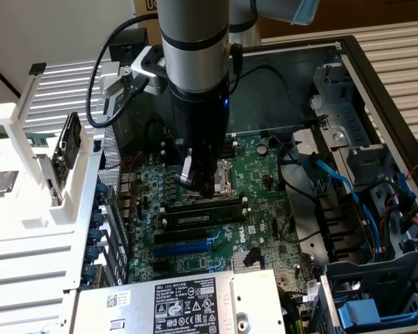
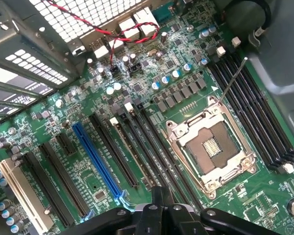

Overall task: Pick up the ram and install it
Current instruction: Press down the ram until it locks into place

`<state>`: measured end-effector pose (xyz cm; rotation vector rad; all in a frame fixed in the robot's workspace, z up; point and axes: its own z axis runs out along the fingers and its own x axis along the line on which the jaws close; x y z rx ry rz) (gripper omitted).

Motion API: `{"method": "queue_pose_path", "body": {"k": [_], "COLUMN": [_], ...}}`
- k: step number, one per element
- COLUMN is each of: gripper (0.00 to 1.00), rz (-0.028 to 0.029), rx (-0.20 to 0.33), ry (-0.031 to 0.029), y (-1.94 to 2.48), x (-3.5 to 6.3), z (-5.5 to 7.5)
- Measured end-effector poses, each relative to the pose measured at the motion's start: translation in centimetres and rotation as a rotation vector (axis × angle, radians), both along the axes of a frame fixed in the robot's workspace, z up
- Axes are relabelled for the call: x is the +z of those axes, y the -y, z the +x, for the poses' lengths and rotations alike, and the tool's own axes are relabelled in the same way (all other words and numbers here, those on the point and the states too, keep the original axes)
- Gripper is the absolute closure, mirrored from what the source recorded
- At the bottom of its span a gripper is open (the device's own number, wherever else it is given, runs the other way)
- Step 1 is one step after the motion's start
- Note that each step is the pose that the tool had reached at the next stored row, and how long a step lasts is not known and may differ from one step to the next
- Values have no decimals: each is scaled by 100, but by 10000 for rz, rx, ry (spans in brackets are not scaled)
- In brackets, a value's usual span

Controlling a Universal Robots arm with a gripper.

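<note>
- The gripper [image 1: 203,184] hangs low inside the open computer case [image 1: 376,83], just above the motherboard [image 1: 258,174], between the CPU socket [image 2: 210,152] and the bank of memory slots [image 2: 147,147].
- Its fingers are fully closed; in the wrist view they meet over the slot area and nothing can be seen pinched between them.
- The ram [image 1: 202,217] appears in the exterior view as a long dark stick lying along one of the slots just below the gripper, with white latches at its ends. Whether it is fully seated cannot be told.
- In the wrist view the slots run side by side next to the blue expansion slot [image 2: 98,161]; the slot right under the fingers is partly hidden by them.
- Judging by this pose, the work is at the pressing or seating stage: closed fingers serve as a blunt pusher on the stick's upper edge.
- To do this well, pressure should fall straight down along the slot line, not sideways, so the board does not flex.
- Pressing near one end, then the other, would likely help both latches click evenly.
- The loose red and black wires [image 2: 112,32] lie well apart from the slots and pose little risk.
</note>
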<state>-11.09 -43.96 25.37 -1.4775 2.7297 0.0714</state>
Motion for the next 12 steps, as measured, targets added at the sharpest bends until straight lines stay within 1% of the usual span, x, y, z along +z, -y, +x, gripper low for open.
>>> {"method": "queue_pose_path", "body": {"k": [5, 6, 12], "gripper": [90, 90, 90], "rz": [0, -1, 0], "rx": [-733, -1025, -1889], "ry": [0, 0, -1], "y": [0, 0, 0], "x": [0, 0, 0], "z": [0, 0, 0]}}
